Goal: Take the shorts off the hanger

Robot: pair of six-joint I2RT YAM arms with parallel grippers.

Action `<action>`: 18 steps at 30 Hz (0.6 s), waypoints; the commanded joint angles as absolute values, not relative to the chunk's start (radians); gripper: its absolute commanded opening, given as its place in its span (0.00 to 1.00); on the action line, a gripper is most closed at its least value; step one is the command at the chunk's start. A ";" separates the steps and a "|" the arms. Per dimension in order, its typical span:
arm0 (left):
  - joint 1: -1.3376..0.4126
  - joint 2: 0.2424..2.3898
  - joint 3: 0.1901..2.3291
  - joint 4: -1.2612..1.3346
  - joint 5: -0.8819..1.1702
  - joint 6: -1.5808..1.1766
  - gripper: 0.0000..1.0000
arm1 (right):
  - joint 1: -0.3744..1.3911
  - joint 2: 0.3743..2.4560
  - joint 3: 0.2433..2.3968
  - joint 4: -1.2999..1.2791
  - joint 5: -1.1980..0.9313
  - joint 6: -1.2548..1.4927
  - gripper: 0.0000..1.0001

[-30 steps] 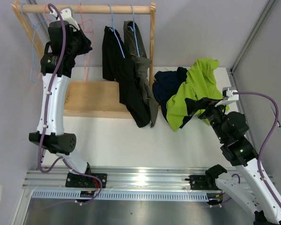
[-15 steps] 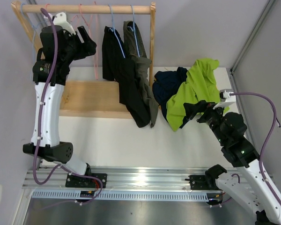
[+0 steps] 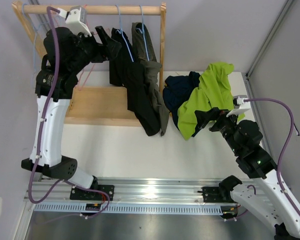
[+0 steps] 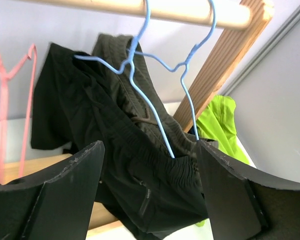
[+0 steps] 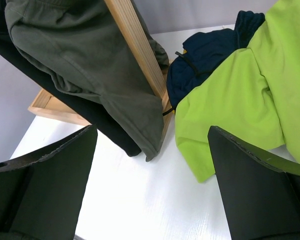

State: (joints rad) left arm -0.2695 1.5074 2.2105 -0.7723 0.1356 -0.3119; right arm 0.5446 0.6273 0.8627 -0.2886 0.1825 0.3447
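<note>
Left gripper point(image 4: 148, 192) near rumpled black shorts point(image 4: 80, 115)

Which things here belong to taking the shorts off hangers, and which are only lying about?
Job: black shorts, olive-grey shorts, both on blue hangers.
Lying about: lime green shorts and navy shorts, already off; empty pink hanger; wooden rack.

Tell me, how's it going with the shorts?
Left claw open at black shorts; right claw open, empty. Olive shorts hanging too. Lime shorts, navy shorts down. Nothing blocking.

The white table point(image 3: 135, 150) carries a wooden rack base point(image 3: 97, 102) at the far left. Navy shorts point(image 3: 180, 91) and lime green shorts point(image 3: 212, 87) lie heaped at the far right.
</note>
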 commanded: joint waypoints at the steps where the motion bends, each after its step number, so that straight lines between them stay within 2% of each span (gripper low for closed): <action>1: -0.298 1.540 2.180 -0.707 0.160 -0.347 0.79 | 0.555 0.621 0.913 -0.301 0.213 0.347 0.99; 13: -0.359 1.684 2.213 -0.646 0.091 -0.362 0.75 | 0.560 0.617 0.907 -0.321 0.241 0.325 0.99; 15: -0.364 1.713 2.232 -0.646 0.074 -0.362 0.65 | 0.558 0.617 0.908 -0.321 0.242 0.322 0.99; 16: -0.365 1.724 2.238 -0.644 0.071 -0.364 0.55 | 0.560 0.615 0.910 -0.322 0.242 0.318 0.99; 18: -0.367 1.756 2.272 -0.650 0.057 -0.356 0.49 | 0.558 0.615 0.910 -0.325 0.244 0.319 0.99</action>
State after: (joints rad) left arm -0.3553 1.7248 2.2051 -0.6914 0.0910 -0.3515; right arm 0.5541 0.6228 0.8661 -0.3328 0.2253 0.3359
